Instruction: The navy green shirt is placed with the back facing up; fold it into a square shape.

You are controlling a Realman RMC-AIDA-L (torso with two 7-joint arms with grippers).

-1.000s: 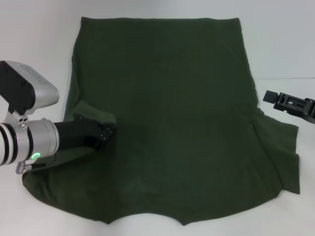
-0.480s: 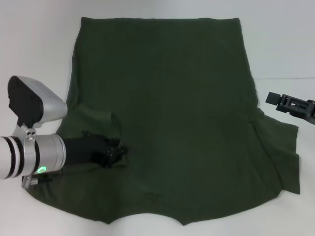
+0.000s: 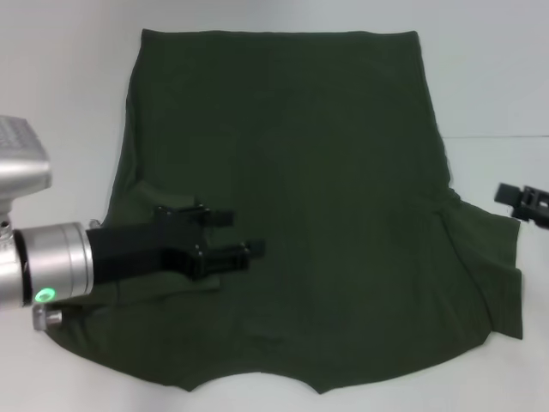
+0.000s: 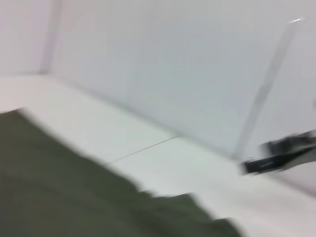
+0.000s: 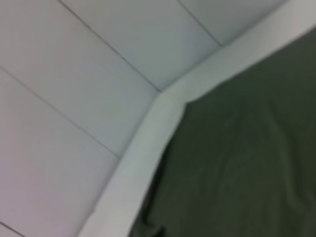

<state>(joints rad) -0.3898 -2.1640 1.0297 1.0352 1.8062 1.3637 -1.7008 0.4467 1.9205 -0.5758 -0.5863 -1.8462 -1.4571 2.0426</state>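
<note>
Shirt status: the navy green shirt [image 3: 292, 206] lies flat on the white table [image 3: 60, 69], filling the centre of the head view, hem at the upper edge of the frame and collar notch at the lower edge. Its long axis runs from the top of the frame to the bottom, collar end nearest the robot.

Change noted: a second ago the left tool [image 3: 233, 233] sat at the lower left of the frame with its fingers closed on the sleeve fold. It has since swung inward toward the middle of the garment and now hovers over the cloth with its fingers spread apart, holding nothing. The left sleeve [image 3: 159, 210] lies turned in over the body panel. Judgement: the first sleeve fold appears to be laid down and released.

The right tool [image 3: 525, 202] has drawn back toward the right edge of the frame, just beside the right sleeve [image 3: 489, 266], which lies creased, with its end sticking out at the side. Whether its fingers are apart cannot be told
</note>
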